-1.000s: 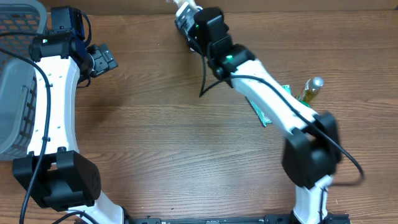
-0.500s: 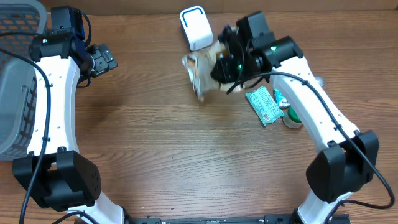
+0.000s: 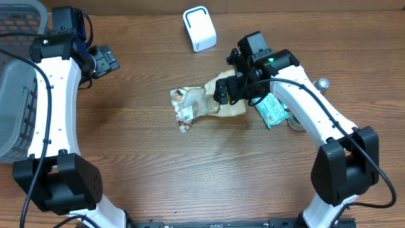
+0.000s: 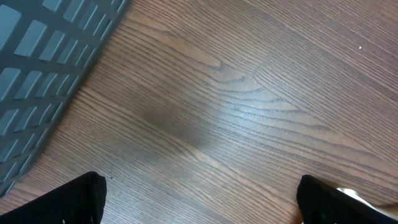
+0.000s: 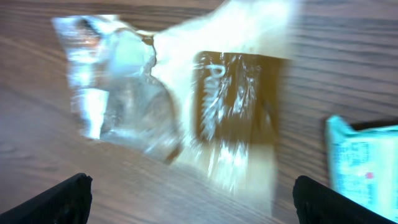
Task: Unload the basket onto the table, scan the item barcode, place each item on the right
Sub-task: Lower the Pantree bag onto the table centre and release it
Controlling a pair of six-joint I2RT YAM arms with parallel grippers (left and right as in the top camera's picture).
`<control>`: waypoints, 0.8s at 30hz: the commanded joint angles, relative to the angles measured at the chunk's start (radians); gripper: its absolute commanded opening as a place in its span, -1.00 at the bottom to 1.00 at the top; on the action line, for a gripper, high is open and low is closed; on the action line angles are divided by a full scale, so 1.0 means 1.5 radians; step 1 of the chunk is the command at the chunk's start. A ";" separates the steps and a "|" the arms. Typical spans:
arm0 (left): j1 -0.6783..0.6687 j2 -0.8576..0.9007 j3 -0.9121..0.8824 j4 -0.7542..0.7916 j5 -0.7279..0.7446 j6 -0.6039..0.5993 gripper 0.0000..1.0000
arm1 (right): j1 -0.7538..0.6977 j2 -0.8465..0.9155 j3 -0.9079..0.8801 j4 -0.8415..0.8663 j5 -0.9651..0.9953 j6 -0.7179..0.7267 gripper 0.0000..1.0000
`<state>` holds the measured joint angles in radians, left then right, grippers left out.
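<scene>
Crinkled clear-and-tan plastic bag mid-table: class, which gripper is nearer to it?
Right. The right gripper hovers over the tan end of the crinkled clear-and-tan plastic bag; the left gripper is far off, near the grey plastic basket.

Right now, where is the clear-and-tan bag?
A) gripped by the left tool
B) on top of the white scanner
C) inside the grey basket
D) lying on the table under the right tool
D: the bag lies flat on the wooden table beneath the open right tool, apart from the white scanner.
</scene>
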<state>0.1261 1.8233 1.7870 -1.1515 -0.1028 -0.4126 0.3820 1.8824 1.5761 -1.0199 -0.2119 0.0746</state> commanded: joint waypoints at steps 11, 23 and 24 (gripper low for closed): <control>-0.003 -0.011 0.011 0.001 -0.008 0.004 0.99 | 0.002 -0.001 -0.004 0.142 0.059 0.003 1.00; -0.003 -0.011 0.011 0.001 -0.008 0.004 0.99 | 0.002 -0.001 -0.004 0.196 0.059 0.003 1.00; -0.003 -0.011 0.011 0.001 -0.008 0.004 0.99 | 0.002 -0.001 -0.004 0.196 0.059 0.003 1.00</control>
<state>0.1261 1.8233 1.7870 -1.1515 -0.1028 -0.4126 0.3820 1.8824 1.5742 -0.7322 -0.1299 0.0750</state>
